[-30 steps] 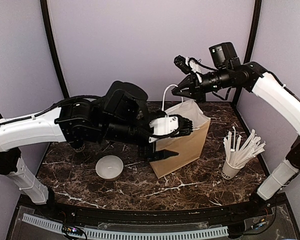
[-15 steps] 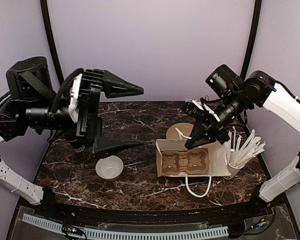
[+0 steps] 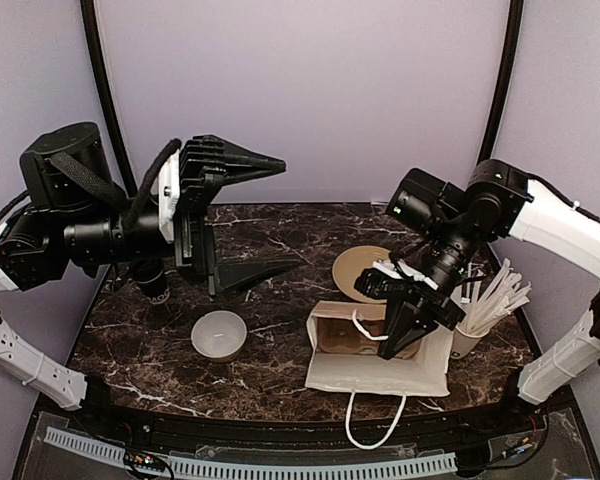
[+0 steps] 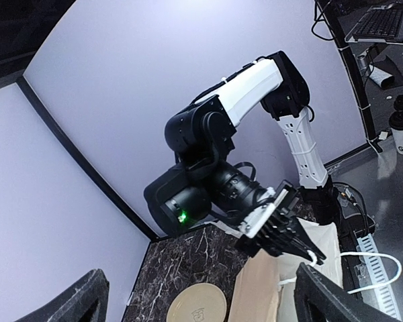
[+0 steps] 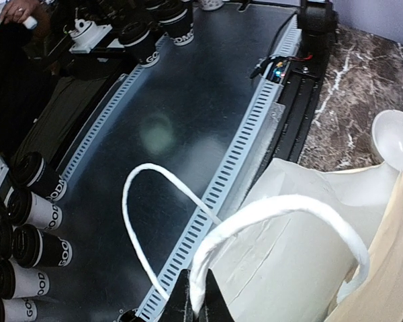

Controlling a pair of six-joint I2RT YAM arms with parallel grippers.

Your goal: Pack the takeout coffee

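R wrist cam: fingers [image 5: 181,300] pinch bag handle [image 5: 289,204]; top unclear.

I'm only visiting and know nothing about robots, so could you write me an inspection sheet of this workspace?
Surface: dark marbled table.
Job's things: takeout coffee stands far left, partly hidden by the left arm; paper bag stands tipped toward the front.
Clutter: white bowl, cup of straws, tan round disc.
Pincers: left pincer open, empty, raised; right pincer shut on the bag's white handle.
Cables: black cable on the left arm.
Surroundings: lilac walls; rows of black cups beyond the table.
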